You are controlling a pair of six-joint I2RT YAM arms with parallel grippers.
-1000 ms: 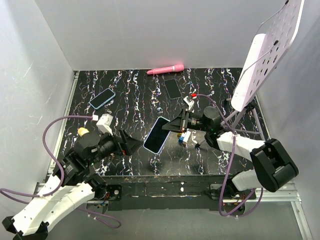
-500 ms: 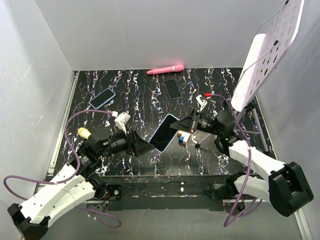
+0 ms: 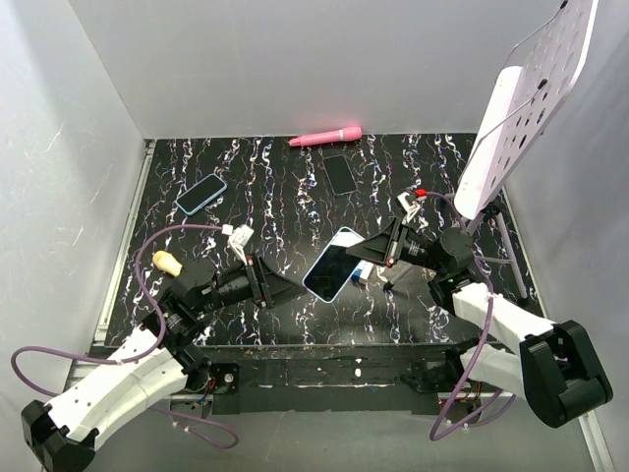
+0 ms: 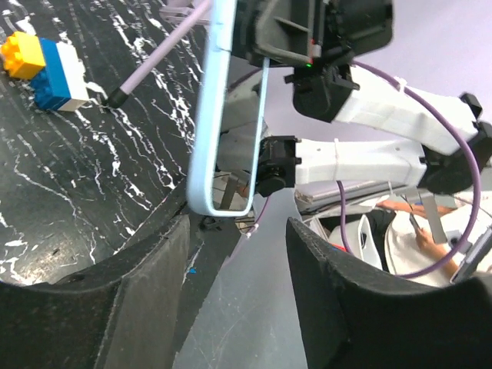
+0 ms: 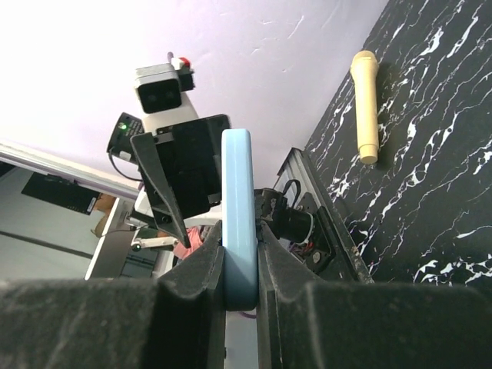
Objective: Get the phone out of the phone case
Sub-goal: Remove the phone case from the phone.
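Step in hand: set-up for peeling, phone not yet out. The right gripper (image 5: 240, 257) is clamped on the phone (image 3: 332, 267), fingers squeezing front and back. The light blue case (image 4: 201, 146) is on it. The phone is held off the table (image 3: 265, 177), tilted, about centre and toward the near edge, between the two arms.

The left gripper (image 4: 238, 231) is part open with nothing in it. It points at the phone's left end, close but not touching. Toy blocks (image 4: 44, 68) lie on the table beside the held phone. Two other phones lie flat at the far side, one in a blue case (image 3: 200, 194) and a black one (image 3: 339, 174); probably not the target.

Next move, my guess: the left gripper goes in on the free end and catches only the case rim at a corner. Then it pulls the rim off while the right grip stays firm. The right fingers pinch case and phone together, so peeling has to start away from them.
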